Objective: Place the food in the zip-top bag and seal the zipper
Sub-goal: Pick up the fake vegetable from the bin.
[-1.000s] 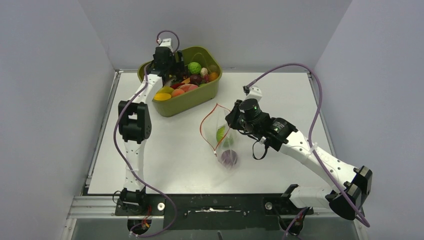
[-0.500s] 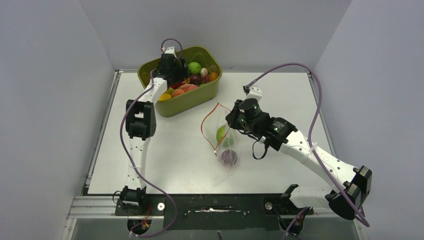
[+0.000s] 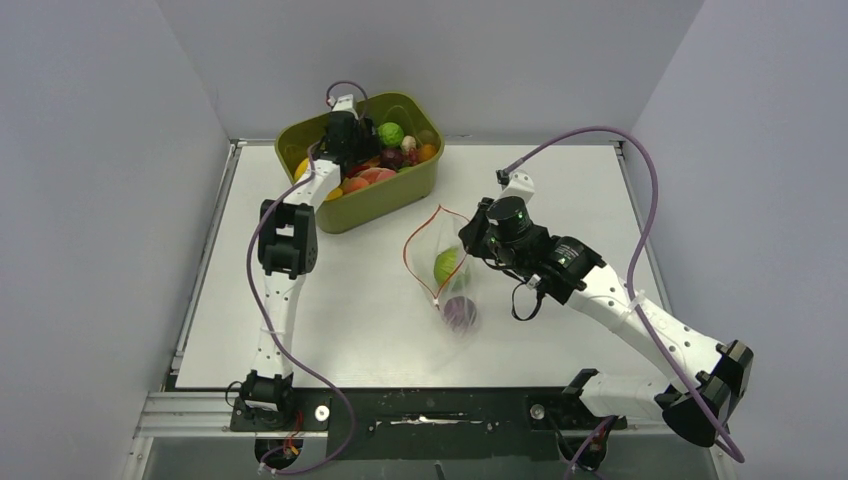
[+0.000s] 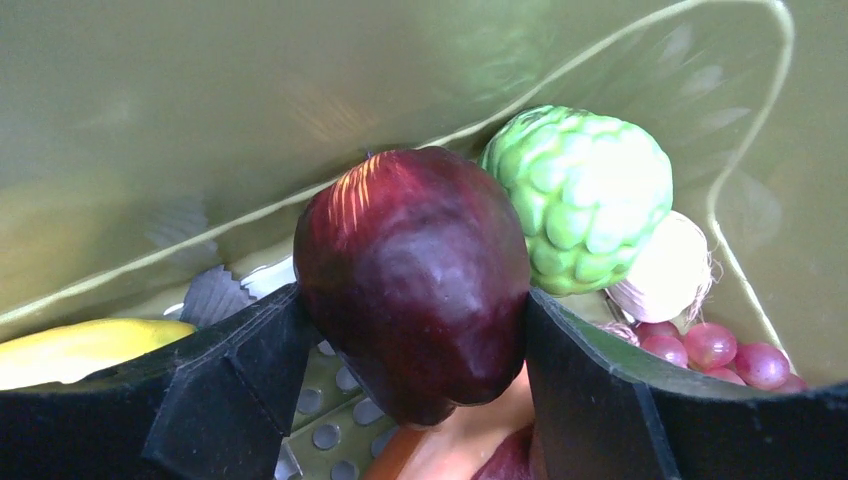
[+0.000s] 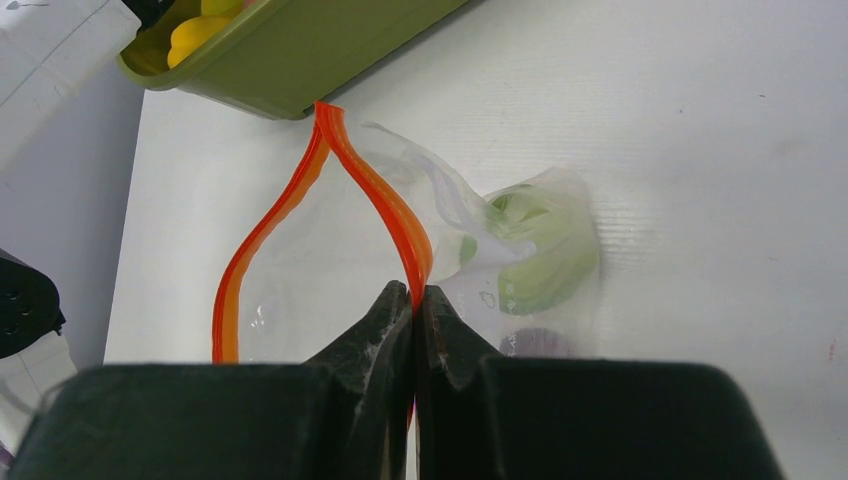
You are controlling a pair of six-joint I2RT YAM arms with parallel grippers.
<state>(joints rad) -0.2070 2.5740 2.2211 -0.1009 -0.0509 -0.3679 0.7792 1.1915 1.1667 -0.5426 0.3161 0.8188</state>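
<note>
Clamping dark apple beside green fruit, left end effector, right end effector pinching zipper

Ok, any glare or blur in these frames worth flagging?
Left wrist: the apple is sharp with a bright streak near its top, the tub behind it soft and smeared with reflections. Right wrist: the zipper is crisp, the near fingers dark. Top external: even light, no harsh shadows.

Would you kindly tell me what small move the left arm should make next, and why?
Probably lift the left gripper straight up out of the olive-green plastic tub: it is shut on the dark red toy apple, while the right gripper pinches the red-orange zipper strip, holding the clear zip-top bag open.
</note>
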